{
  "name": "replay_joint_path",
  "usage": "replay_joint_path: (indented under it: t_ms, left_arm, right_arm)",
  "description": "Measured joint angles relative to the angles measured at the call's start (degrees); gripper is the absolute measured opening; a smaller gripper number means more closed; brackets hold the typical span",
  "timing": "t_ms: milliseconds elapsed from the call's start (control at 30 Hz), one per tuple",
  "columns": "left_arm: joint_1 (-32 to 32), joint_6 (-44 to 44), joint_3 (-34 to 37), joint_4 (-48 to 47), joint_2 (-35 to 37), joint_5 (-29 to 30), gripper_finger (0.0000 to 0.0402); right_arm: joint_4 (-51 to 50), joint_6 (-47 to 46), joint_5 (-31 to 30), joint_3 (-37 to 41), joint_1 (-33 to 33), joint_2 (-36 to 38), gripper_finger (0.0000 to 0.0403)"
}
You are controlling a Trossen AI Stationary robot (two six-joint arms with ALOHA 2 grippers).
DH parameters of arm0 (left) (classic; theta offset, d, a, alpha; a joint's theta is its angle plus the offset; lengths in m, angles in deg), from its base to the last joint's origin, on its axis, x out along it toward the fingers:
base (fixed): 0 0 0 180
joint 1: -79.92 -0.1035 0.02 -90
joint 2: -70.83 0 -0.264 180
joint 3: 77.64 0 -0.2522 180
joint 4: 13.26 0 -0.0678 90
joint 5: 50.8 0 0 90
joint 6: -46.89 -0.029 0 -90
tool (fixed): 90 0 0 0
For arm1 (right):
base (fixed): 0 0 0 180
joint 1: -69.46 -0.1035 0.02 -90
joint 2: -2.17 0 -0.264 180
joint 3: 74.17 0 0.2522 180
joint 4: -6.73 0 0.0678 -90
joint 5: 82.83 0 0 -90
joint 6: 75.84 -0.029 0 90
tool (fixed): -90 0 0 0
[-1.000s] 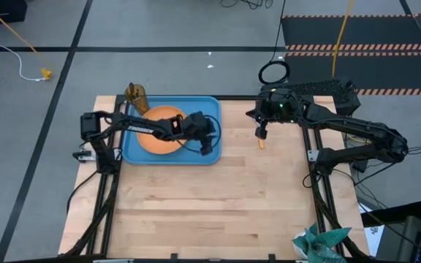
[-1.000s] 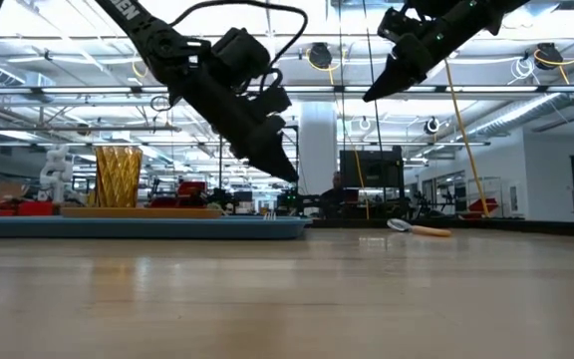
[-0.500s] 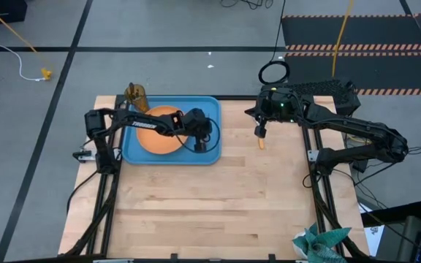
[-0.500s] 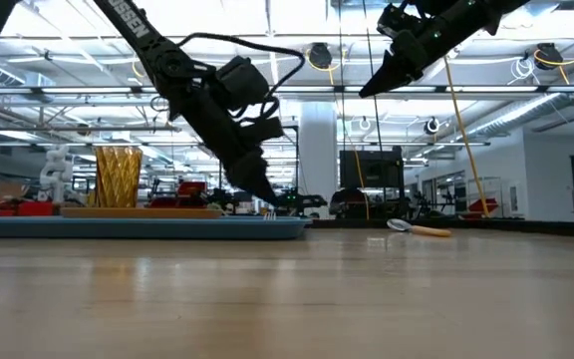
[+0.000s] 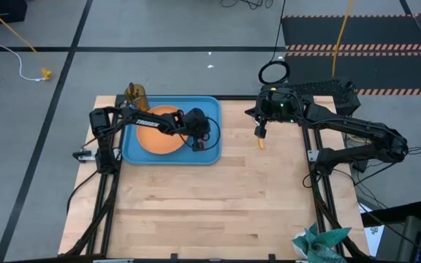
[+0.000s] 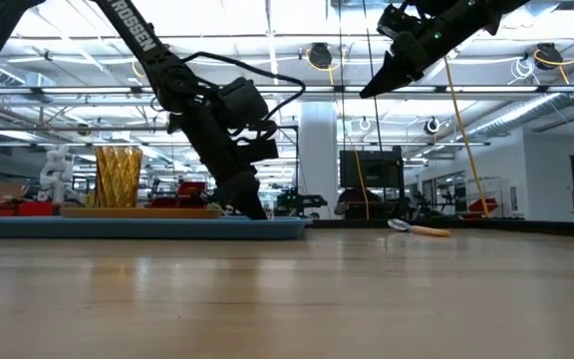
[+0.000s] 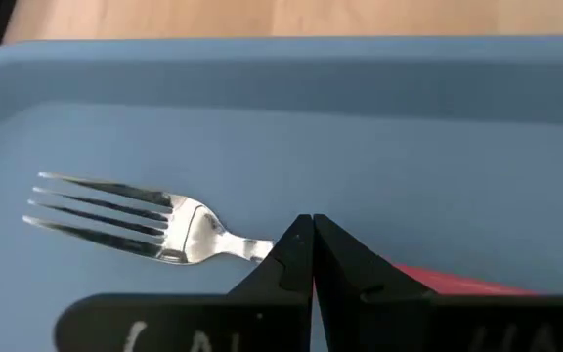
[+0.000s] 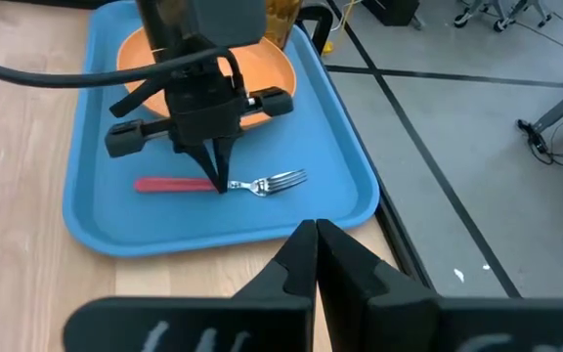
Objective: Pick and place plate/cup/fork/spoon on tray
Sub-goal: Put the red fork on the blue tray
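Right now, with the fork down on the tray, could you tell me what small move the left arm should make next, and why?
Probably open the left gripper and lift straight up. Its closed tips sit on the neck of the fork, which appears to lie flat on the tray beside the plate. The right gripper hovers closed above the spoon out on the table.

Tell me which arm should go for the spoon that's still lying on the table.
The right. Its gripper hangs high above the spoon, which lies on the wood beside the tray. The left gripper is down on the tray at the fork, farther from the spoon.
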Motion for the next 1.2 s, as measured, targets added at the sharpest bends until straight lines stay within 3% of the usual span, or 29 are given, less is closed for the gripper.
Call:
replay_joint_path:
  t_ms: [633,900,1200]
  left_arm:
    - [-0.74,6.26,0.03,-3.15,0.28,6.4,0.0004]
    - [-1.03,5.96,-0.29,1.72,1.03,6.65,0.0004]
    - [-6.09,6.1,-0.48,1.7,1.05,5.74,0.0005]
  right_arm:
    - [-0.03,0.09,0.0,0.0,0.0,0.0,0.0]
    - [0.02,0.09,-0.02,0.0,0.0,0.0,0.0]
    - [0.36,0.09,-0.02,0.0,0.0,0.0,0.0]
